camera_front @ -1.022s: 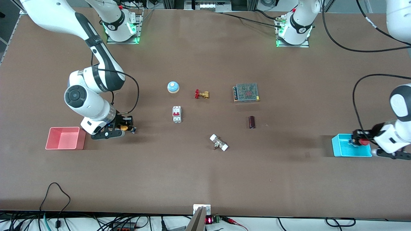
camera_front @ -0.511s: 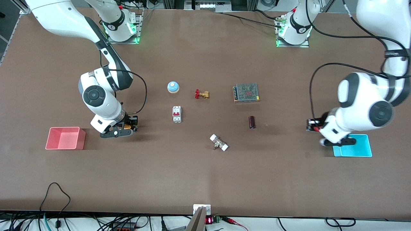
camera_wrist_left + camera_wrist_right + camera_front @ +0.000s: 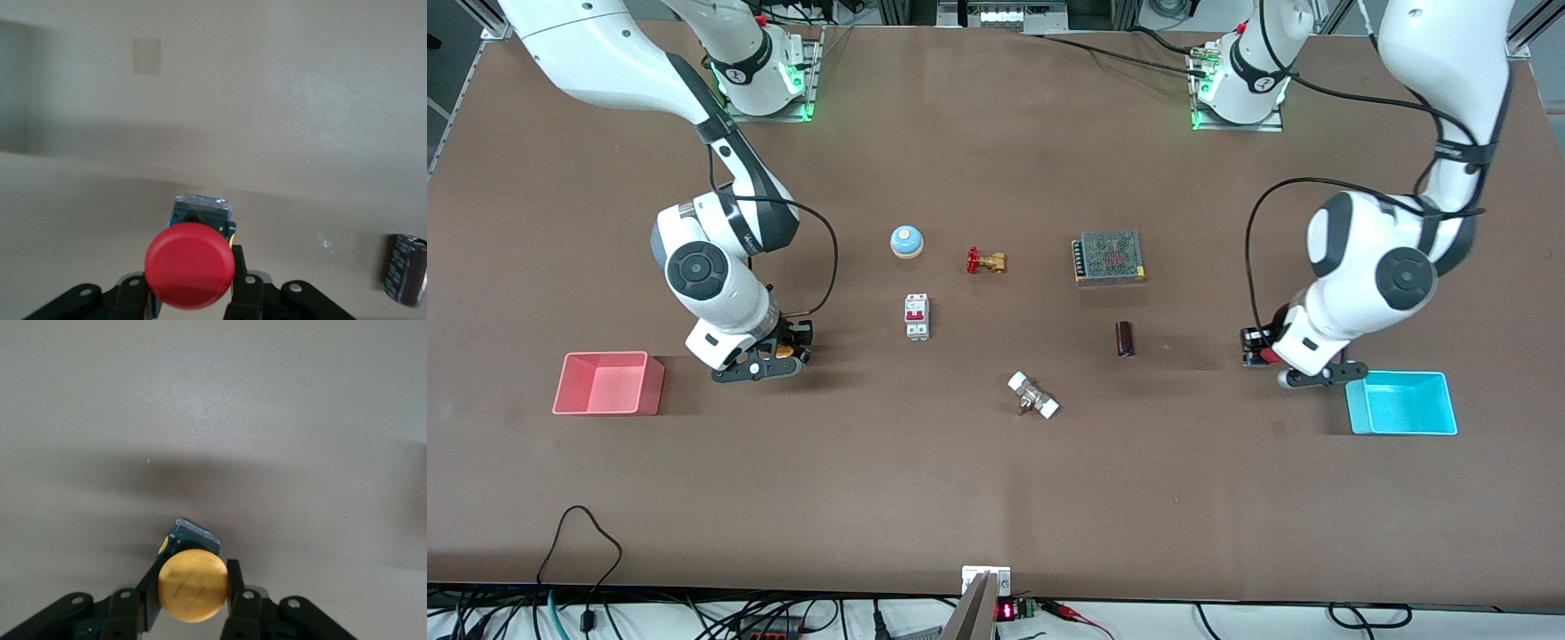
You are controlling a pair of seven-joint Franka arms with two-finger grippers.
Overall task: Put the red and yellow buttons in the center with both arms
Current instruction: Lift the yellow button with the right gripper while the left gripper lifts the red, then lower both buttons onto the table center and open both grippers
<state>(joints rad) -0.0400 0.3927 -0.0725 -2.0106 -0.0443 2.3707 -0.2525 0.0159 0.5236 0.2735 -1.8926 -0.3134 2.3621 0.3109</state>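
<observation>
Matte brown worktop (image 3: 996, 498) under even overhead light, soft shadows; black cables (image 3: 578, 533) trailing along its camera-side edge, metal framing (image 3: 1005, 13) and green-lit base plates (image 3: 769, 107) along the robots' edge.

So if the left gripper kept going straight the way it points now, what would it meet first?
Can't be told for sure: the left gripper is shut on the red button, but how high it rides and how steeply it points are unclear.

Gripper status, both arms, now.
Left gripper: shut on the red round-capped push-button, over bare table beside the cyan square bin.
Right gripper: shut on the orange-yellow round-capped push-button, over bare table near the pink square bin.
</observation>
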